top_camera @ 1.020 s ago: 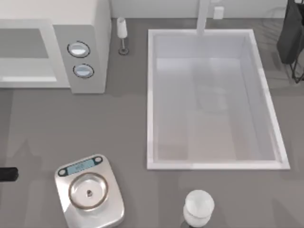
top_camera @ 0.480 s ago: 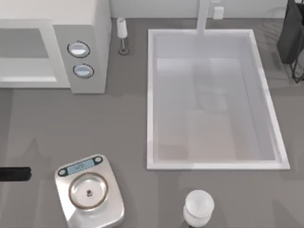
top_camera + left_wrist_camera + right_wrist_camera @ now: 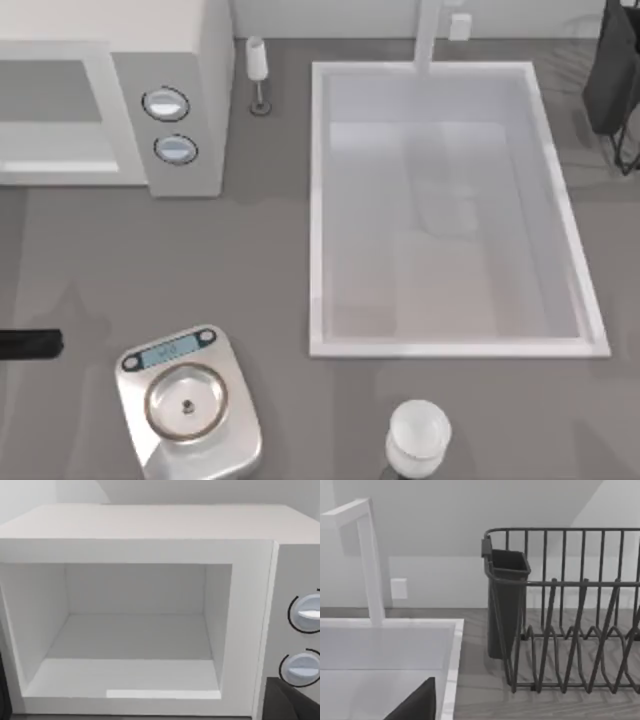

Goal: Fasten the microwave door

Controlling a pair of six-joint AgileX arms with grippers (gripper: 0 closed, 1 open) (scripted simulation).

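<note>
The left gripper (image 3: 30, 345) sits low at the tabletop's (image 3: 260, 260) left edge, facing the microwave (image 3: 150, 545) ahead of it, likely lining up to reach the door. Whether it is wide or narrow I cannot tell; it touches nothing visible. Just beside it lies the kitchen scale (image 3: 188, 400). Ahead, the cavity stands open; the microwave door is not identifiable. Beyond, the control knobs (image 3: 307, 612). The right arm is parked by the dish rack (image 3: 565, 610).
</note>
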